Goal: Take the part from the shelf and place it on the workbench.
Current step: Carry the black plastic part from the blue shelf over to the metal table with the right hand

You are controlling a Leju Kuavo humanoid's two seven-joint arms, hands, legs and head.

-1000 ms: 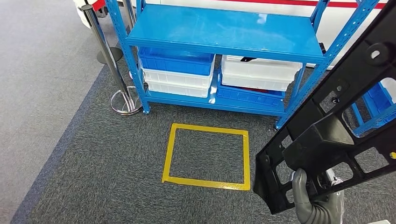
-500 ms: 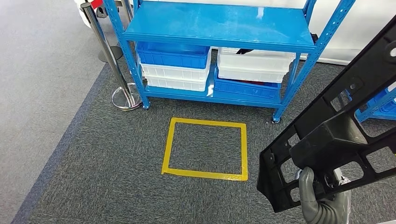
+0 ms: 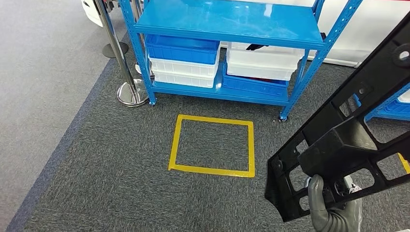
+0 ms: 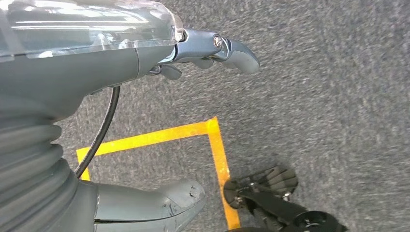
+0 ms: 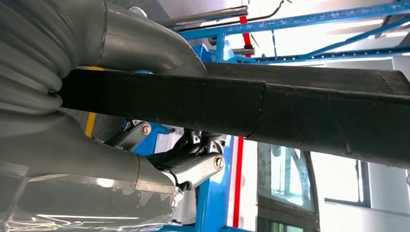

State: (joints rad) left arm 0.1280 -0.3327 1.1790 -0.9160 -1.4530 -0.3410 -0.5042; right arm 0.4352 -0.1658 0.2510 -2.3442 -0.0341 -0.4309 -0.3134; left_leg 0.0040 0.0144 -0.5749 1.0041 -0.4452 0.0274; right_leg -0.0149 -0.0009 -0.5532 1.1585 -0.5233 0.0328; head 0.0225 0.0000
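Observation:
A large black openwork frame part (image 3: 345, 137) slants up from low right toward the top right corner of the head view. My right hand (image 3: 333, 212) grips it at its lower end from beneath. In the right wrist view the part (image 5: 290, 108) is a thick black bar that crosses the picture, with the right hand (image 5: 121, 53) wrapped round it, thumb on one side and fingers on the other. My left hand (image 4: 145, 53) hangs over the grey carpet, fingers apart, with nothing in it.
A blue metal shelf (image 3: 227, 21) stands ahead with blue bins (image 3: 181, 48) and white bins (image 3: 263, 60) under its top board. A yellow tape square (image 3: 212, 170) marks the carpet before it. A chrome stanchion (image 3: 130, 92) stands at its left. Another blue rack (image 3: 387, 108) is at right.
The whole picture has shifted a little, so the camera has moved. The shelf and the yellow square sit slightly differently. The part stays in my right hand in the same pose.

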